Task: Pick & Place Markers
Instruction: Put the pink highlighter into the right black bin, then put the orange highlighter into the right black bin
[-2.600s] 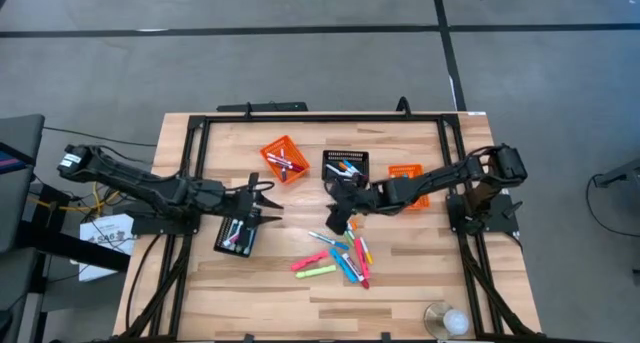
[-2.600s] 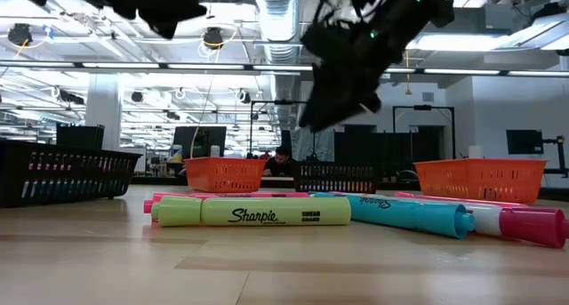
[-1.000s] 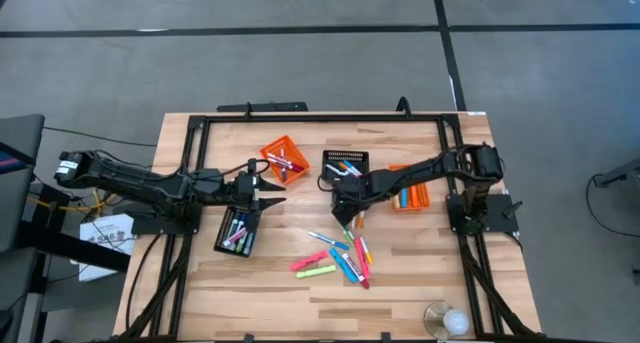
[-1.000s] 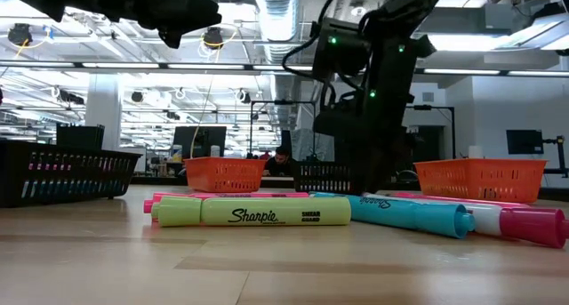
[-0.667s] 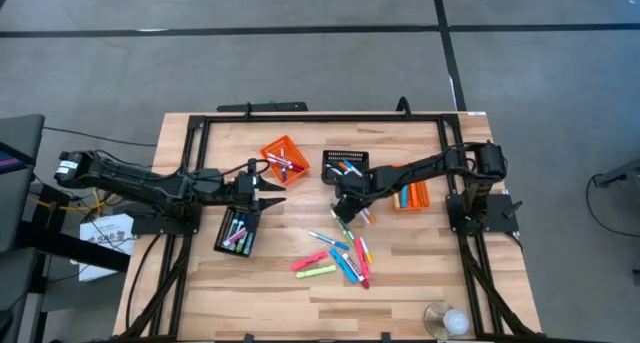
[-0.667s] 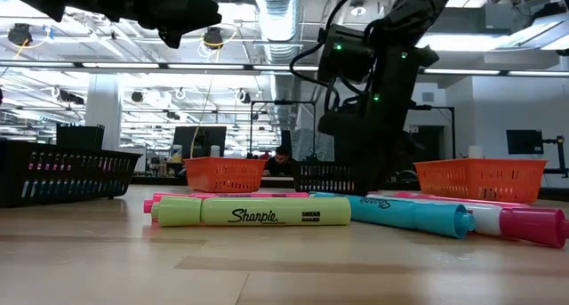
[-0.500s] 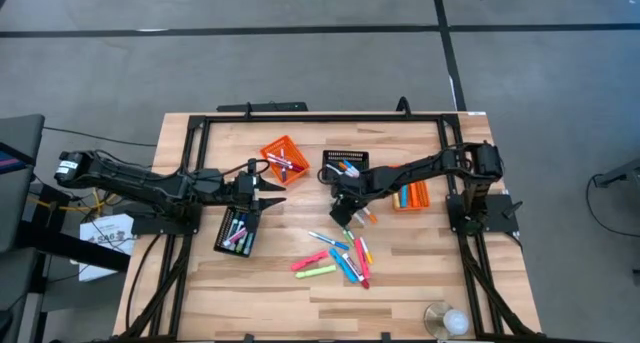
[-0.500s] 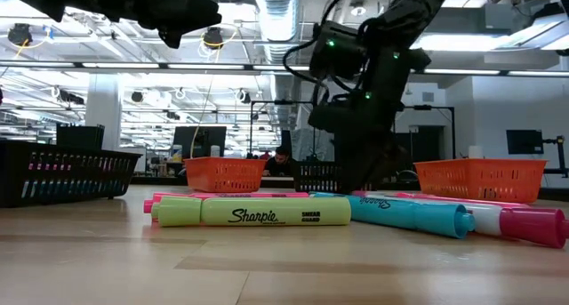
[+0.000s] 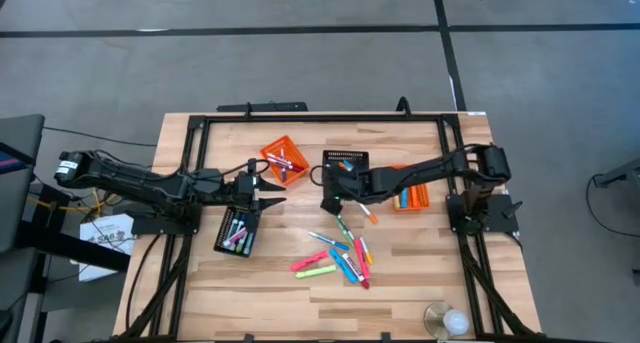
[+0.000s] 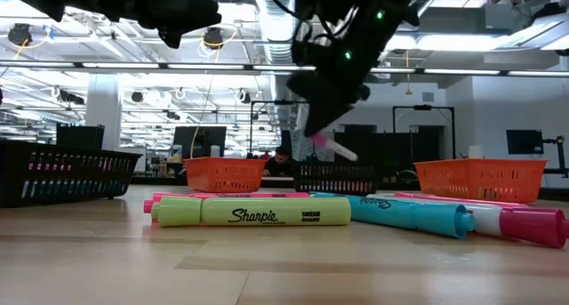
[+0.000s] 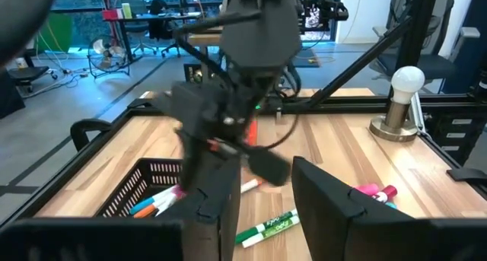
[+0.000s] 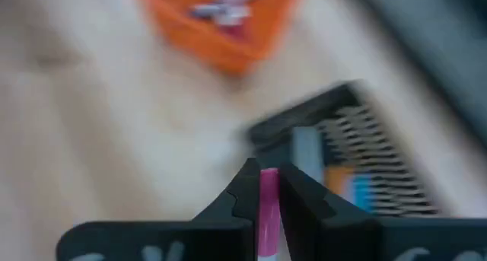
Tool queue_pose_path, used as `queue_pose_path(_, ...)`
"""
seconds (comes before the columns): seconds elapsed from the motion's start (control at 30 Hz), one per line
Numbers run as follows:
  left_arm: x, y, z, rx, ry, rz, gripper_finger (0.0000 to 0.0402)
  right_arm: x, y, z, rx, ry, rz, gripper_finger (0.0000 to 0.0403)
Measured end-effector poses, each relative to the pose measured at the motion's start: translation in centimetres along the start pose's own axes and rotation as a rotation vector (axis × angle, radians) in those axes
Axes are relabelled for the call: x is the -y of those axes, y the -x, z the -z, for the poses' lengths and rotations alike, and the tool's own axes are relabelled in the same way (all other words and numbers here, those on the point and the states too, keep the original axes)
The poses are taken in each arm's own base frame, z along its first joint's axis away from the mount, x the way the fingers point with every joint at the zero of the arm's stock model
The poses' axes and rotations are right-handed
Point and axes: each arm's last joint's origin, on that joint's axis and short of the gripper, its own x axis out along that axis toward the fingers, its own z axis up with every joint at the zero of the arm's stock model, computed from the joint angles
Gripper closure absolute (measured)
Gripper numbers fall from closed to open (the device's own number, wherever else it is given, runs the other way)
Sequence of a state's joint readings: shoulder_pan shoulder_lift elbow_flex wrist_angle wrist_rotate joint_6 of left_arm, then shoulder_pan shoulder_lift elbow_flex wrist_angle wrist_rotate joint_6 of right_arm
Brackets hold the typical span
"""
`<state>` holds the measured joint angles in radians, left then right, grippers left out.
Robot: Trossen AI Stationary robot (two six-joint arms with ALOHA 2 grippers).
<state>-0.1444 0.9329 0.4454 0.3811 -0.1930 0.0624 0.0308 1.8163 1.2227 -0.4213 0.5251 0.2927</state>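
We find the right gripper (image 12: 268,186) raised above the wooden table (image 9: 420,283), its fingers pinching a thin pink marker pen (image 12: 268,208), just beside the black perforated basket (image 9: 346,164) at the table's middle. The remaining loose markers (image 9: 340,255) lie scattered on the table nearer the front edge. The left gripper (image 9: 270,191) hangs with fingers spread by the orange perforated basket (image 9: 283,160), over a second black basket (image 9: 236,232) holding markers. In our judgement the chief risk is the grip: the pen hangs tilted from the fingers in the low view and could slip or swing during travel. A release off-centre could also bounce it off a basket rim.
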Motion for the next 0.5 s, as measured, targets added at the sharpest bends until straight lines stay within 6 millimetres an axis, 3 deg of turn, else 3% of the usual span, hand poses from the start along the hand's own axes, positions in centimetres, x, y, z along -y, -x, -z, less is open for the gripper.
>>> queue_pose_path(0.13, 0.0, -0.1, 0.1, -0.005, -0.001, 0.000, 0.0286, 1.0, -0.8, 0.0, 0.029, 0.061, 0.216, 0.0374)
queue_pose_path(0.33, 0.0, -0.1, 0.1, -0.007, -0.001, 0.000, 0.0286, 2.4, -2.5, 0.4, -0.021, 0.007, 0.235, 0.0353)
queue_pose_path(0.5, 0.0, -0.1, 0.1, -0.007, -0.001, 0.000, 0.0286, 2.6, -2.6, 0.4, -0.035, 0.011, 0.229, 0.0331)
